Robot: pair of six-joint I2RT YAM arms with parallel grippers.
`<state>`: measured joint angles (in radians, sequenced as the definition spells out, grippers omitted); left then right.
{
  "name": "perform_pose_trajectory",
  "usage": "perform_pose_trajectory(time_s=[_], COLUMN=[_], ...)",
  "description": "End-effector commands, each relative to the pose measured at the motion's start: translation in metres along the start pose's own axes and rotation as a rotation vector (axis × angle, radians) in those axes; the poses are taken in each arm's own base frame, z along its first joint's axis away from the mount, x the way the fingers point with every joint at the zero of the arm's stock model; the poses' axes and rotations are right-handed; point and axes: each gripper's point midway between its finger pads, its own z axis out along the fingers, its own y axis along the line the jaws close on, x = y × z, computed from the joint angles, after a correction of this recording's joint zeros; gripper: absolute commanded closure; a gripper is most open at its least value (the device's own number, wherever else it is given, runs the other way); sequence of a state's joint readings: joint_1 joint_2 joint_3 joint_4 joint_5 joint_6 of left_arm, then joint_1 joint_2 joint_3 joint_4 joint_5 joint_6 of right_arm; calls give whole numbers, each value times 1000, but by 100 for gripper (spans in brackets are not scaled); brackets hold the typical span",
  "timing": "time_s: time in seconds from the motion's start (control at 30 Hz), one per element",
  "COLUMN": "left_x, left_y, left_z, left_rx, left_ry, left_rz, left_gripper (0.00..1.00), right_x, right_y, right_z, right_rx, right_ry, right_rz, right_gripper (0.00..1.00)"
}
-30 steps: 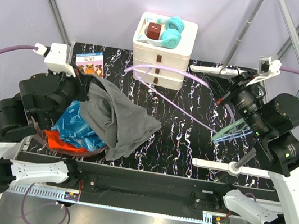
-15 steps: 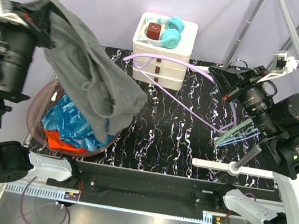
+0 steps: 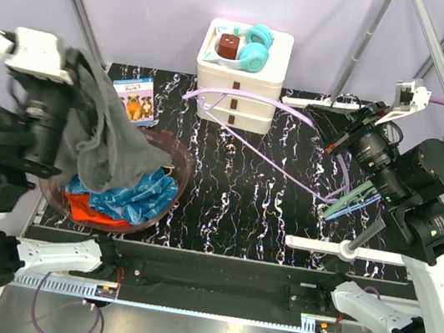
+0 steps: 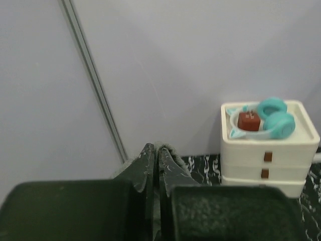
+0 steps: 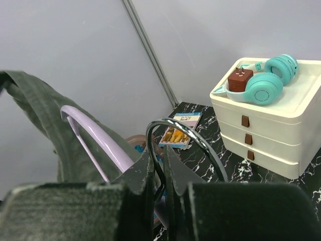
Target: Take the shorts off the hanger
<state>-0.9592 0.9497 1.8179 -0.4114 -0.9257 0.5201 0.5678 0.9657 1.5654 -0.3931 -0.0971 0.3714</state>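
While the left tool [image 4: 156,160] is raised high over the left end of the bench [image 3: 265,216], its two fingers are pressed together with a fold of the dark grey shorts [image 3: 111,149] pinched between their tips. From that grip the grey cloth hangs straight down below the tool, and its lower part is above the back and middle of a round brown basket [image 3: 179,168]. Under the hanging cloth, inside the basket, lie the blue mottled shorts [image 3: 137,195], and the orange shorts [image 3: 93,209] lie at the basket's near edge, partly beneath the blue pair.

Across the bench, the right tool [image 5: 158,165] is closed tight on the metal hook of a lilac hanger [image 5: 98,138], with the wire loop rising just above its fingertips. The hanger's arms reach out ahead of this tool toward the left tool. In the top view they are bare and stand apart from the grey shorts.

Beyond the right tool's fingertips stands a cream drawer unit [image 3: 240,76] with teal headphones [image 3: 258,45] on top. A small booklet [image 3: 134,95] lies on the bench just behind the basket, beside the left tool's hanging cloth.
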Motion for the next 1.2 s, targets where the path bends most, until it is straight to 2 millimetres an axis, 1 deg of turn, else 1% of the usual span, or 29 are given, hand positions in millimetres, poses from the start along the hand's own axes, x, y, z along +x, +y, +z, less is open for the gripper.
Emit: perform_pose_trajectory(time_s=[0.0, 0.07, 0.1, 0.13, 0.2, 0.23, 0.27, 0.33, 0.37, 0.4, 0.43, 0.47, 0.5, 0.53, 0.57, 0.6, 0.63, 0.7, 0.73, 0.77, 0.8, 0.83, 0.87, 0.93, 0.97, 1.03, 1.1, 1.13, 1.17], left_x=[47, 68, 90, 102, 123, 129, 133, 141, 147, 150, 154, 160, 166, 177, 199, 212, 235, 284, 299, 306, 333, 339, 345, 354, 354, 340, 324, 305, 293], left_y=[-5, -11, -26, -32, -53, -53, -66, -63, -72, -63, -64, -71, -70, -61, -60, -57, -45, -31, -26, -25, -20, -19, -25, -25, -29, -27, -25, -24, -25], left_z=[-12, -20, -20, -21, -21, -17, -13, -2, 5, 11, 15, 19, 21, 25, 24, 22, 16, -4, -13, -22, -36, -42, -46, -50, -49, -44, -41, -36, -34], left_rx=[-34, -7, 5, 15, 66, 53, 104, 77, 105, 69, 64, 99, 88, 45, 18, -26, -96, -244, -292, -341, -394, -406, -403, -413, -398, -397, -392, -372, -345], left_ry=[89, 130, 172, 198, 230, 240, 248, 265, 280, 286, 293, 306, 320, 344, 394, 426, 486, 600, 632, 640, 707, 719, 741, 770, 780, 771, 749, 710, 690], left_rz=[-107, -107, -108, -96, -119, -125, -130, -137, -131, -132, -159, -172, -199, -207, -206, -260, -272, -359, -391, -490, -501, -538, -597, -627, -644, -653, -673, -690, -700], left_gripper=[100, 100, 100, 100, 100, 100, 100, 100, 100, 100, 100, 100, 100, 100, 100, 100, 100, 100, 100, 100, 98, 90, 86, 81, 77, 63, 34, 23, 8], right_x=[-18, -12, -11, -7, -4, -3, -2, -4, -2, -3, -1, 0, 2, 3, 5, 9, 11, 18, 20, 22, 25, 27, 29, 32, 34, 36, 39, 40, 41], right_y=[10, 8, 9, 7, 7, 7, 8, 9, 11, 12, 12, 15, 14, 14, 14, 12, 12, 10, 10, 10, 10, 10, 9, 9, 9, 9, 9, 9, 9], right_z=[-9, -9, -12, -10, -12, -13, -14, -16, -15, -14, -13, -13, -10, -9, -7, -3, -1, 5, 6, 7, 9, 10, 10, 11, 11, 12, 13, 13, 14], right_rx=[-35, -32, -34, -29, -32, -35, -37, -41, -49, -54, -57, -70, -70, -68, -68, -66, -67, -70, -72, -76, -78, -80, -80, -81, -87, -90, -93, -96, -100], right_ry=[-70, -58, -59, -49, -44, -42, -40, -42, -33, -29, -20, -12, -5, -1, 6, 17, 26, 48, 56, 65, 72, 78, 82, 93, 99, 104, 115, 118, 125], right_rz=[1, 9, 12, 18, 30, 33, 35, 38, 41, 42, 44, 49, 53, 56, 66, 66, 69, 68, 69, 71, 72, 73, 75, 76, 76, 75, 73, 72, 68], right_gripper=[100, 100, 100, 100, 100, 100, 100, 100, 100, 100, 100, 100, 100, 100, 100, 100, 100, 100, 100, 100, 100, 100, 100, 100, 100, 100, 100, 100, 100])
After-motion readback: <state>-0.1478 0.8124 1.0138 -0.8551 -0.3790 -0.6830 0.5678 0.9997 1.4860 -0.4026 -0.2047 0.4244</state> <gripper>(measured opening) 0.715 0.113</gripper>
